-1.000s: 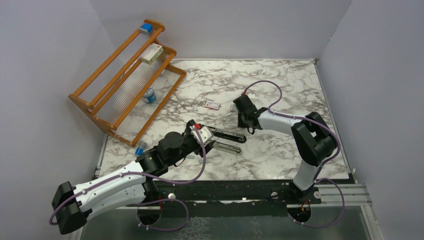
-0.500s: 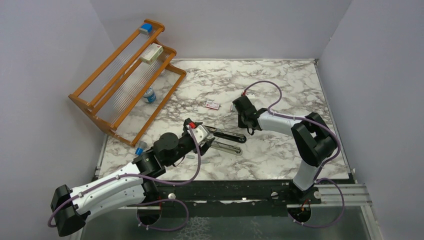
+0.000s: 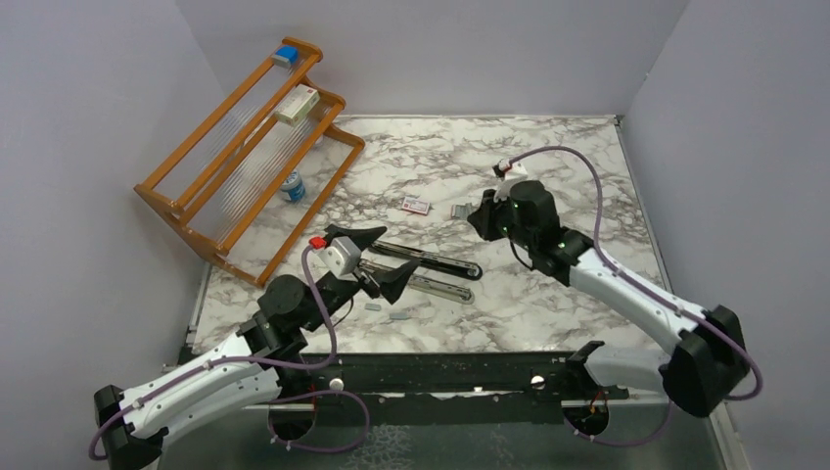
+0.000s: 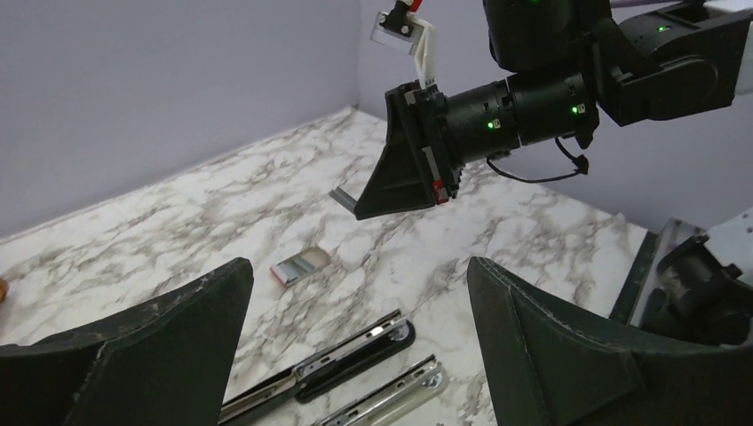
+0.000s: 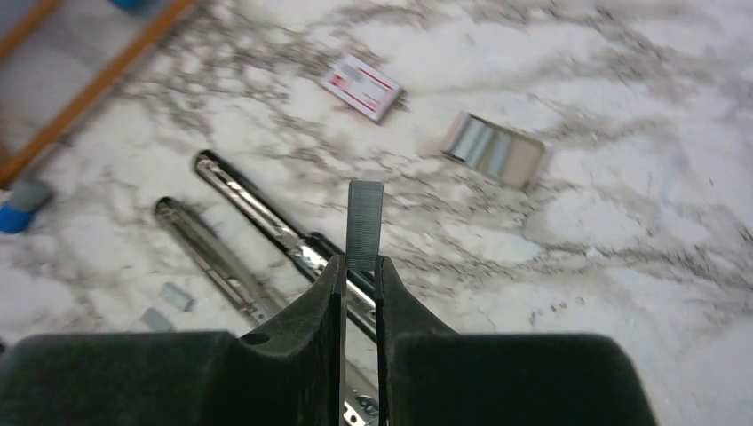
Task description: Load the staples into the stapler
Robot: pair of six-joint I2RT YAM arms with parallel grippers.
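Grey staple scraps (image 3: 399, 315) lie nearest on the marble desk (image 3: 548, 294). Just past them the left gripper (image 3: 377, 257) hangs spread wide and empty over one end of the black stapler (image 3: 440, 262), which lies opened flat, a grey one alongside. Farther on, the right gripper (image 5: 360, 266) is clenched on a strip of staples (image 5: 364, 222), held clear of the desk. Beyond sit the red-and-white packet (image 3: 416, 205) and the grey tray (image 3: 460, 211).
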